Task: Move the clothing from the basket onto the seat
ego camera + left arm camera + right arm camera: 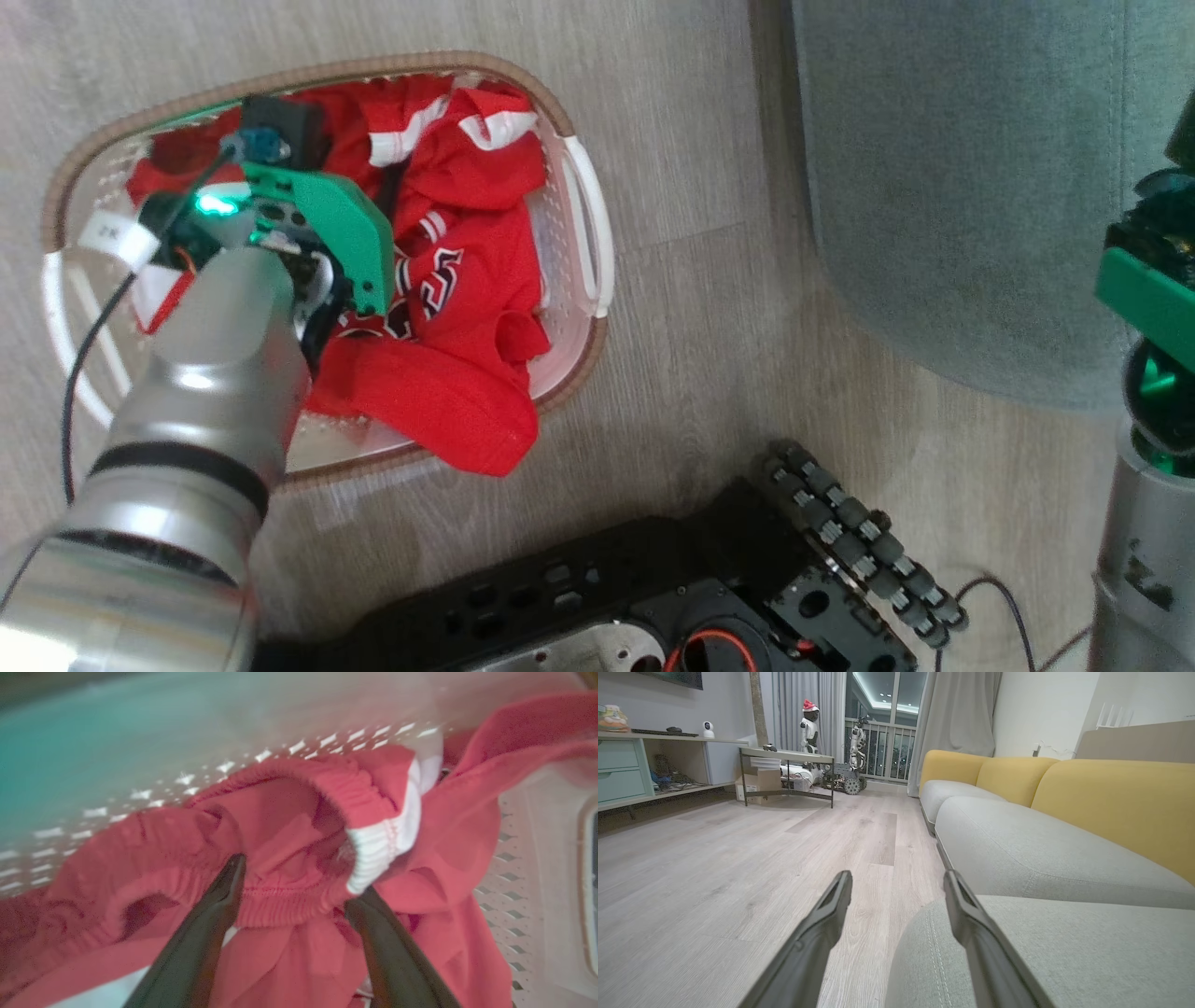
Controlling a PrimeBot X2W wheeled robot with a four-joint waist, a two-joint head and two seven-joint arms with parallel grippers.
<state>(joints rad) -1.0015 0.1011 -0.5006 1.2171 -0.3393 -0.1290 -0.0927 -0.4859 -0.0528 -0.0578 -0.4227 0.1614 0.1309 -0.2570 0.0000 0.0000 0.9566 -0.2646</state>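
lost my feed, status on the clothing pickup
Left pincer open, straddling a fold of clothing in the basket. Right pincer open, empty, near the seat. Nothing seen in the way.

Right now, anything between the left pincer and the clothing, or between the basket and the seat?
Nothing visible. The open left pincer straddles a fold of clothing in the basket; just wooden floor separates basket and seat.

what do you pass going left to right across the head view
left arm's silver forearm → red clothing → basket's white right handle → strip of wood floor → grey seat → right arm
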